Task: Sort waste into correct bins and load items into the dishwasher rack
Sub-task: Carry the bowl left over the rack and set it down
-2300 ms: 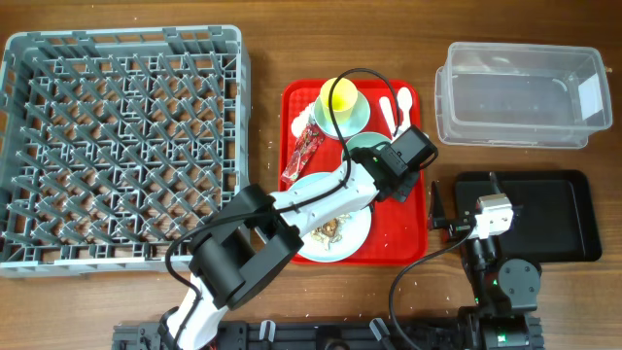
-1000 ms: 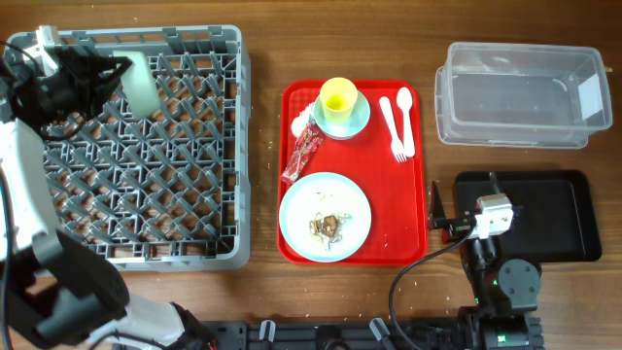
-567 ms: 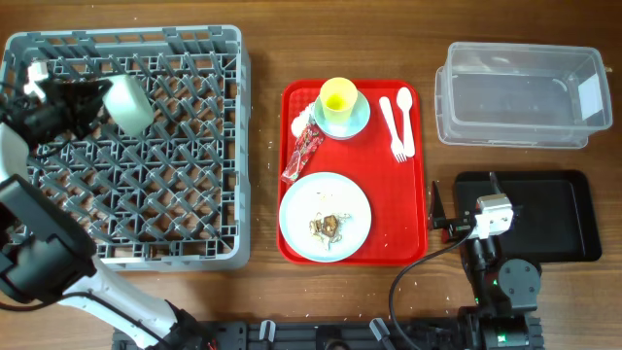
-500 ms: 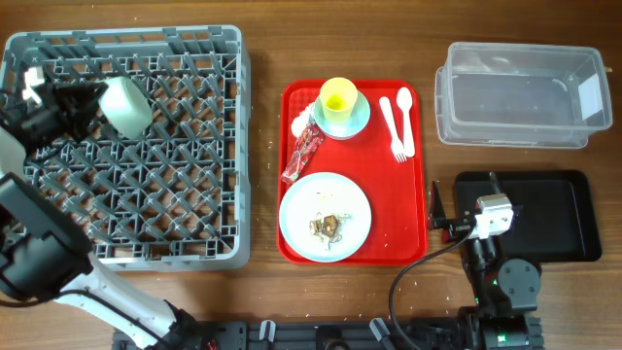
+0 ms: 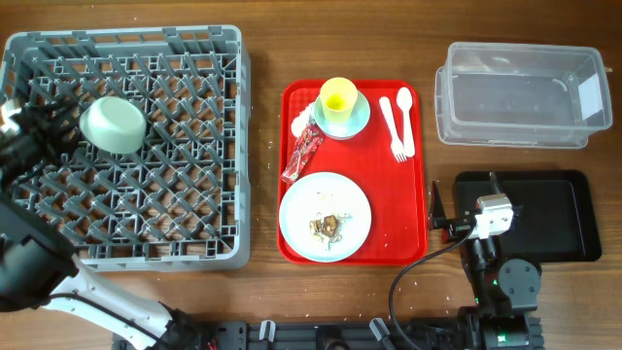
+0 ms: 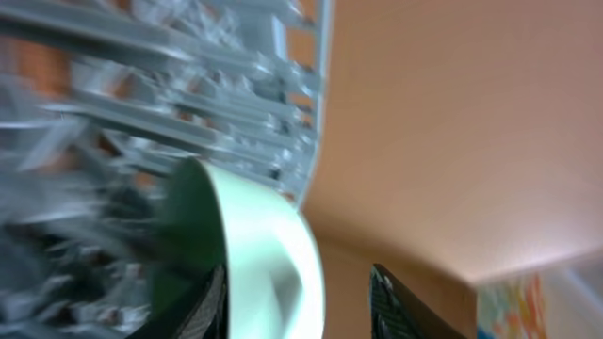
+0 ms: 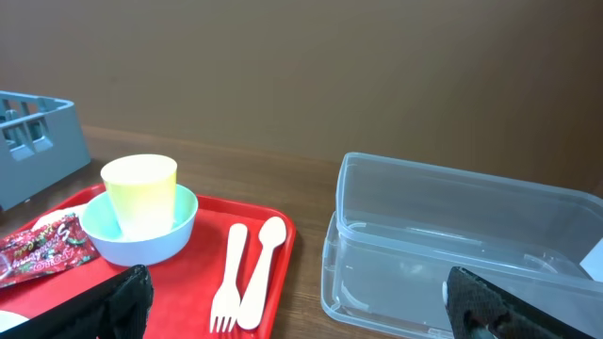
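The dishwasher rack (image 5: pixel 126 146) fills the left of the overhead frame with upright pegs. Its upper left corner is taken by the mint-green bowl (image 5: pixel 114 124) and the left arm (image 5: pixel 29 136), while the other peg rows are open from above. Strips of bare wood (image 5: pixel 262 146) run on both sides of the red tray (image 5: pixel 413 228) in the centre. On it the yellow cup (image 5: pixel 338 95) stands tall at the top, and at lower right the right arm (image 5: pixel 491 216) covers the left end of the black tray (image 5: pixel 554 214).
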You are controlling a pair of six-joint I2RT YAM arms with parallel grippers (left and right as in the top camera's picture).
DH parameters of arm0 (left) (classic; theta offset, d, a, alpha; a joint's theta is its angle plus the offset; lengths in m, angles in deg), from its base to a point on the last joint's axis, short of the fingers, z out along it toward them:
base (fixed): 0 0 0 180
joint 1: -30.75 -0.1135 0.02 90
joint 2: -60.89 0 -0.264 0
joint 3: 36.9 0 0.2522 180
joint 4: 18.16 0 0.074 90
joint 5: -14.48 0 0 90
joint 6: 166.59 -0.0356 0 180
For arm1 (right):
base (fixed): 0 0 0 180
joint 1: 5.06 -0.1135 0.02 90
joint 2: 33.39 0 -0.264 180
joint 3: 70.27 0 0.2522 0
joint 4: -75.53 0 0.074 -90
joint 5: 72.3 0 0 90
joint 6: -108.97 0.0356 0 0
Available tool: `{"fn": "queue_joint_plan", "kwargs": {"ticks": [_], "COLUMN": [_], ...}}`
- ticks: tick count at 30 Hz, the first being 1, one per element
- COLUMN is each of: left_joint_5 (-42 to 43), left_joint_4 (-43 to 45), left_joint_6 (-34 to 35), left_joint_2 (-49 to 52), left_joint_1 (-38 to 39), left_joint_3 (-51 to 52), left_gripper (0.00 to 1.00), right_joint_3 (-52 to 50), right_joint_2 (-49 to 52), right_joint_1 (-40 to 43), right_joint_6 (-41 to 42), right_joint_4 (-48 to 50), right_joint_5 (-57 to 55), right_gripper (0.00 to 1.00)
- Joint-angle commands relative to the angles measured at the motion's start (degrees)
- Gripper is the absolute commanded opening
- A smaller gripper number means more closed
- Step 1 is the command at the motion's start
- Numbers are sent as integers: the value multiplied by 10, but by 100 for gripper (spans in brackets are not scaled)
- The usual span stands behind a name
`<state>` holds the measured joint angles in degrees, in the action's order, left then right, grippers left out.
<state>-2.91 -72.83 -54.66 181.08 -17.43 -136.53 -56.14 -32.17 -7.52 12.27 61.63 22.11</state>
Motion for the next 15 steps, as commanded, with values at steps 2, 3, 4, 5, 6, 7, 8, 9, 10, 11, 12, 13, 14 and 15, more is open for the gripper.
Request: {"fn": "queue_joint_plan", "kwargs": {"ticks": [2,3,4,5,6,7,8,9,10,11,12,13,14,15], "left_joint_5": [-121,-150,-179,-215,-257,-289,-333,-376,-420,-459,-525,-588,-657,-728], "left_joint_4": [-37,-43,-49,-56,-64,-68,-70,-69,-62,-54,-50,-50,-50,-51], "left_joint_6": [15,25,25,25,25,25,25,25,25,25,25,25,25,26], "left_joint_2": [-21,-38,-64,-90,-118,-138,-160,-179,-190,-192,-188,-180,-168,-153], "left_joint_1": [-27,-26,-19,-7,10,26,52,84,124,163,216,258,298,336], "left_joint_3": [-3,-3,-3,-3,-3,-3,-3,-3,-3,-3,-3,-3,-3,-3], "left_gripper": [51,52,54,54,50,41,24,6,4,4,4,4,4,4], "right_joint_3": [0,0,0,0,0,0,0,0,0,0,0,0,0,0], "right_joint_2": [-4,-4,-4,-4,-4,-4,-4,-4,-4,-4,-4,-4,-4,-4], "right_joint_1": [2,2,2,2,2,2,2,2,2,2,2,2,2,2], "right_joint_6": [7,7,7,7,7,7,7,7,7,7,7,7,7,7], "right_joint_4": [2,2,2,2,2,2,2,2,2,2,2,2,2,2], "right_joint_5": [-6,-6,-6,-6,-6,-6,-6,-6,-6,-6,-6,-6,-6,-6], "right_gripper": [100,100,100,100,100,100,100,100,100,100,100,100,100,100]}}
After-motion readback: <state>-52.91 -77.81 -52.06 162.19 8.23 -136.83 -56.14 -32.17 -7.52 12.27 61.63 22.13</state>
